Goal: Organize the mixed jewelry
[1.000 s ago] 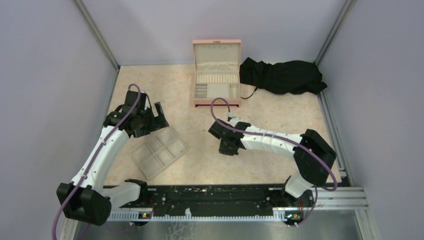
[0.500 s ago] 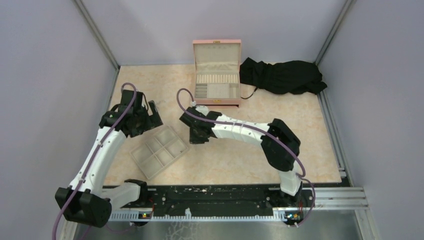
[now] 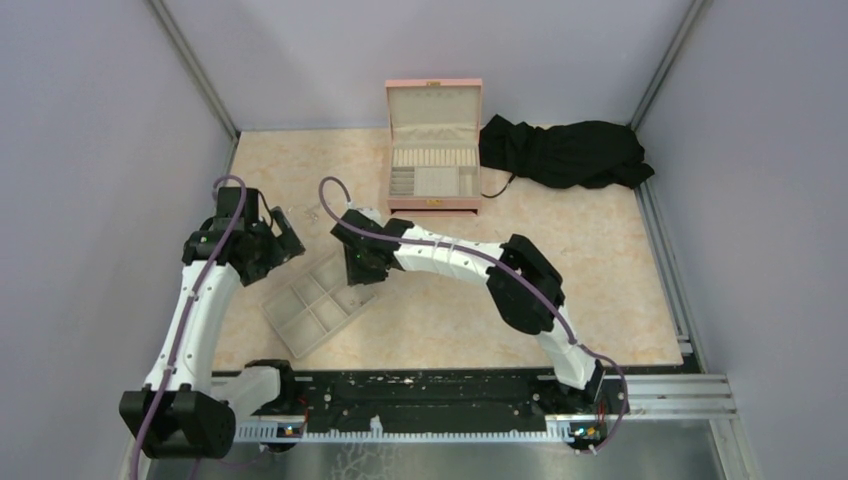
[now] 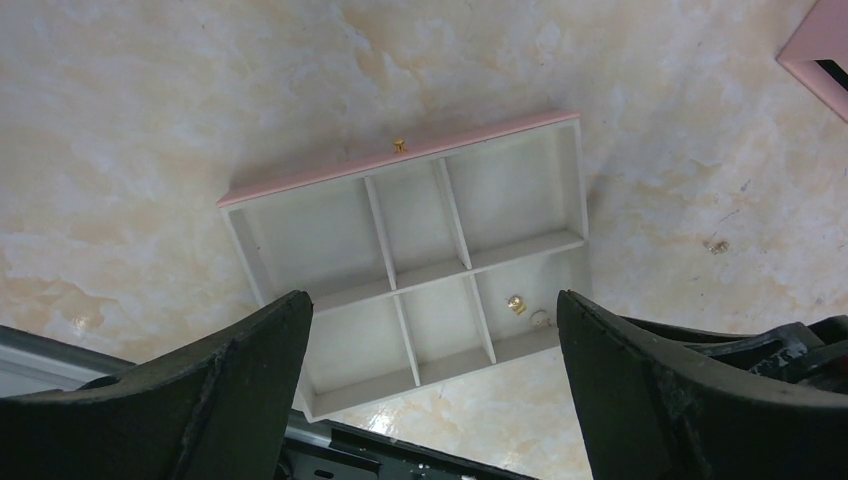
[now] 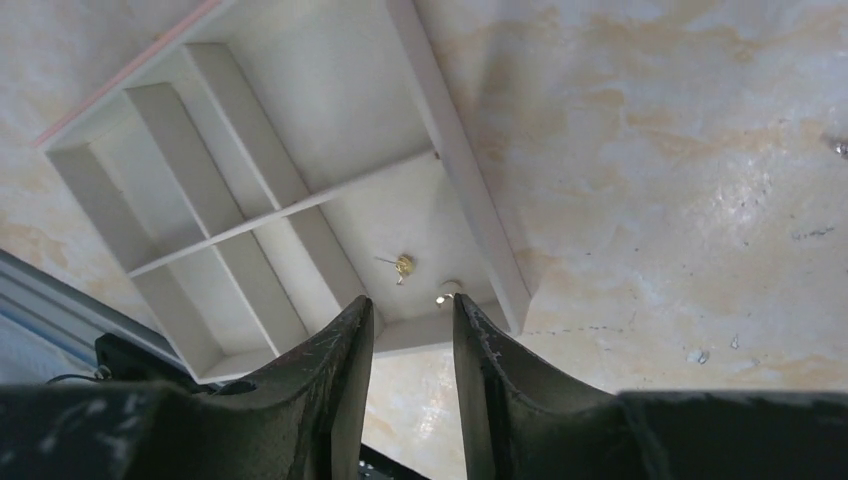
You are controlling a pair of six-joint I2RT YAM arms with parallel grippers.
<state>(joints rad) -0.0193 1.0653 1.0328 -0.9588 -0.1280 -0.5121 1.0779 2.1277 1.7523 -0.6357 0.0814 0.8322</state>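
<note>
The beige six-compartment tray (image 3: 318, 301) lies on the table, front left. One corner compartment holds a gold stud (image 5: 402, 265) and a pale piece (image 5: 447, 293); both also show in the left wrist view, the gold stud (image 4: 516, 304) and the pale piece (image 4: 540, 318). My right gripper (image 5: 410, 303) hovers above that compartment, jaws a narrow gap apart with nothing between them. My left gripper (image 4: 432, 300) is wide open and empty, above and to the left of the tray (image 4: 420, 270). A few tiny loose pieces (image 3: 300, 214) lie on the table behind the tray.
The open pink box (image 3: 433, 150) with cream lining stands at the back centre. A black cloth (image 3: 565, 152) lies to its right. More specks (image 5: 838, 147) lie on the bare table. The two arms are close together over the tray. Walls bound the left, back and right.
My right arm has swung left from the table's middle to over the tray's corner. My left gripper has drawn back to the left, off the tray.
</note>
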